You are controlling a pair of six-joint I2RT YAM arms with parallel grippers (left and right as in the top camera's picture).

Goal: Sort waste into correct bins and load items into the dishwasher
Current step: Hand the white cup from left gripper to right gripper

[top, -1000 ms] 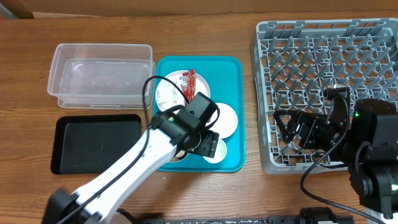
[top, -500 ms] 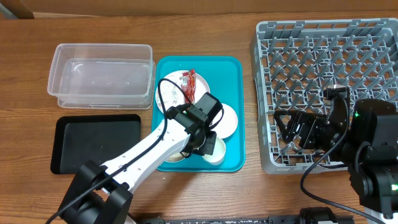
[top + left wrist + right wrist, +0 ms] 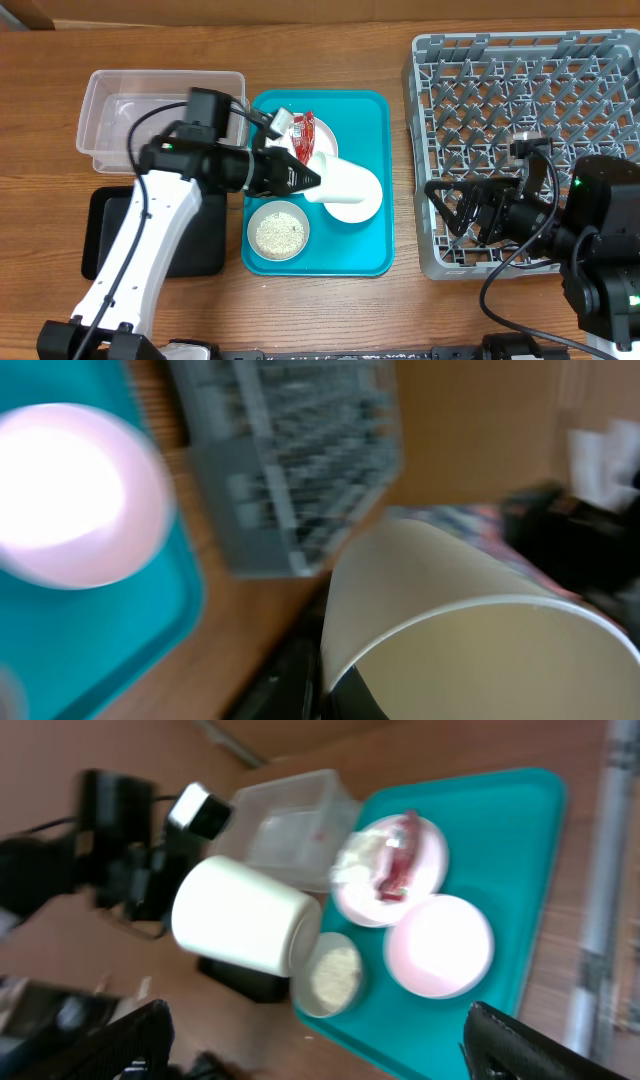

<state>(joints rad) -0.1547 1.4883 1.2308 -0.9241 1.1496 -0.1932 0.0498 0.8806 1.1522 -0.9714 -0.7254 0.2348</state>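
My left gripper (image 3: 303, 179) is shut on the rim of the small white cup (image 3: 338, 181), which hangs on its side above the teal tray (image 3: 372, 110). In the left wrist view the cup (image 3: 450, 600) fills the lower right, one dark finger inside its mouth. On the tray sit a bowl of rice grains (image 3: 278, 230), a smaller plate (image 3: 365, 203), and a plate (image 3: 322, 133) with the red wrapper (image 3: 304, 133) and the white napkin (image 3: 360, 858). My right gripper (image 3: 470, 207) stands open over the front left of the grey dish rack (image 3: 530, 110).
The clear tub (image 3: 150, 115) sits left of the teal tray. The black tray (image 3: 105, 245) lies in front of it, partly under my left arm. The rack fills the right side of the table. Bare wood lies between the teal tray and the rack.
The left gripper shut on the cup and lifted it off the tray, the arm swinging left. The rice bowl is now uncovered. The right gripper shifted slightly left.
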